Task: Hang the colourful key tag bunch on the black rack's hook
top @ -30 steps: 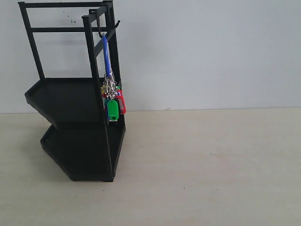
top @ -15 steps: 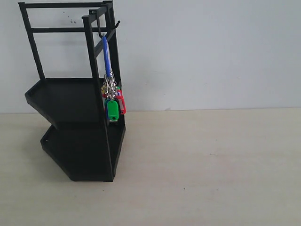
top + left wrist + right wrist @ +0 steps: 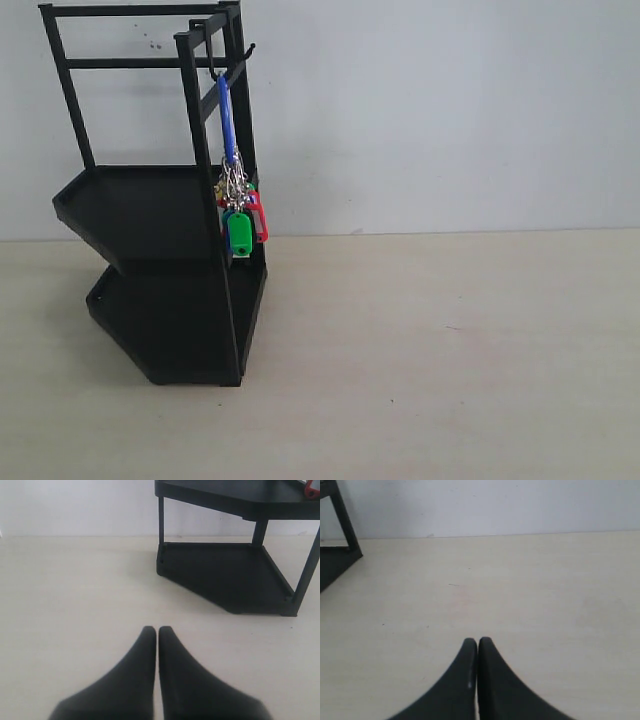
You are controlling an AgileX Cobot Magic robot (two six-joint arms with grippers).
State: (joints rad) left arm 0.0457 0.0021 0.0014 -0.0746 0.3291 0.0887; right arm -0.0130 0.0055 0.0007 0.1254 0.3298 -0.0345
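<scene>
Exterior view: the colourful key tag bunch (image 3: 240, 218) is hanging by its blue loop from the hook (image 3: 244, 52) atop the black rack (image 3: 140, 215). Left wrist view: the left gripper (image 3: 158, 630) is pressing closed, empty, facing the rack's shelves. Right wrist view: the right gripper (image 3: 478, 641) is likewise pinching closed, empty, well apart from the rack.

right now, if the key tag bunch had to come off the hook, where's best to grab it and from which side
Probably the blue loop, just above the silver rings: it hangs straight from the hook as a narrow strap. Come from the right of the exterior view, because the black rack's bars stand close on its left.
</scene>
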